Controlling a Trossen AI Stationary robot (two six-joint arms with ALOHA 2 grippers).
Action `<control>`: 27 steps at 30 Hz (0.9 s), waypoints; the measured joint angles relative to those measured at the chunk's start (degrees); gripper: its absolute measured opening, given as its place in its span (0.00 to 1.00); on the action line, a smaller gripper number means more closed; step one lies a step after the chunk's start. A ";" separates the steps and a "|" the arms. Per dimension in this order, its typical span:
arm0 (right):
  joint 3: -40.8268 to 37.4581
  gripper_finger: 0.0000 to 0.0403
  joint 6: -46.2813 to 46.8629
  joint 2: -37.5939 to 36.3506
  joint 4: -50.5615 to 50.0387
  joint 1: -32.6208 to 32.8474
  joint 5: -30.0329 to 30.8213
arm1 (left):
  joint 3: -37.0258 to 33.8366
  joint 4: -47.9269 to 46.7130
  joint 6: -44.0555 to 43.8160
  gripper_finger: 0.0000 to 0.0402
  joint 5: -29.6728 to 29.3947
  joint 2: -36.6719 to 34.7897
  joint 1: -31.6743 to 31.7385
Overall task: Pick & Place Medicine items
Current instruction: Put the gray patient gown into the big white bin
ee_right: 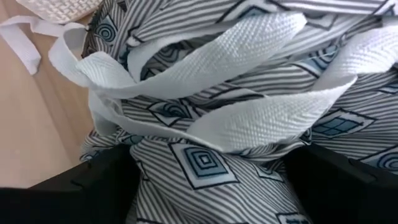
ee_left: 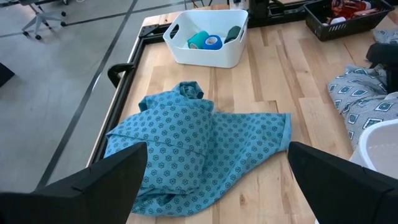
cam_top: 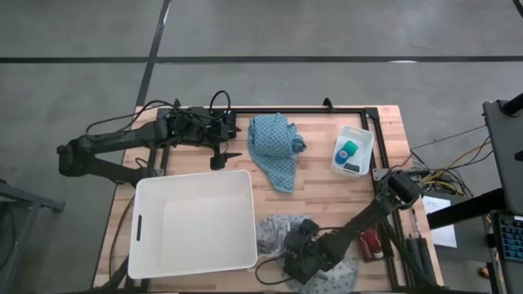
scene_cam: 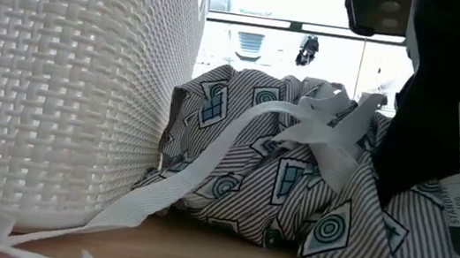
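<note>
- Jaws on both arms stand wide: the right gripper (ee_right: 205, 180) is down with its fingers spread around folds of the grey patterned cloth (cam_top: 282, 233) at the near edge of the table, and the left gripper (cam_top: 219, 160) waits at the far left, its dark fingers (ee_left: 99, 180) parted toward the teal patterned cloth (ee_left: 199, 146).
- Nearest, the grey cloth lies bunched just beside the big white basket (cam_top: 194, 220), with white woven ties (ee_right: 249, 121) looped across its folds; the right gripper's aim is on this cloth, not on a medicine item.
- Beside it, the basket's inside looks bare from above; no medicine item shows in it.
- Near the right edge, a red piece (cam_top: 372, 242) sits close to the right arm; it is too small to identify.
- Farther off, the teal cloth lies crumpled mid-table.
- Farthest, the small white bin (ee_left: 180, 53) holds a teal-green roll (ee_left: 199, 40), a blue roll (ee_left: 213, 42) and a dark piece I cannot make out.
- A dark crate (ee_left: 348, 25) near the right arm holds reddish things, not clear enough to name.
- My judgement: no medicine item is in either grip, so picking is not under way; whether the bin is source or goal, I cannot tell, and most of the task seems left.
</note>
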 joint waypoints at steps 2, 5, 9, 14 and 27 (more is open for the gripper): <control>-0.02 0.90 0.14 0.34 0.16 0.00 -0.02 | 0.00 0.00 0.00 0.98 0.00 0.00 0.01; -0.04 0.90 0.21 0.52 0.27 0.00 -0.17 | 0.00 -0.01 0.00 0.98 0.00 0.00 0.02; -0.13 0.89 0.21 0.17 0.50 -0.06 -1.46 | 0.00 0.01 0.00 0.98 0.00 0.00 0.02; -0.31 0.79 0.08 -0.09 1.75 -0.11 -1.56 | 0.00 0.00 0.00 0.98 0.00 0.00 0.00; -0.22 0.35 1.08 -0.07 2.57 -0.11 -0.73 | 0.00 0.01 0.00 0.98 0.00 0.00 0.01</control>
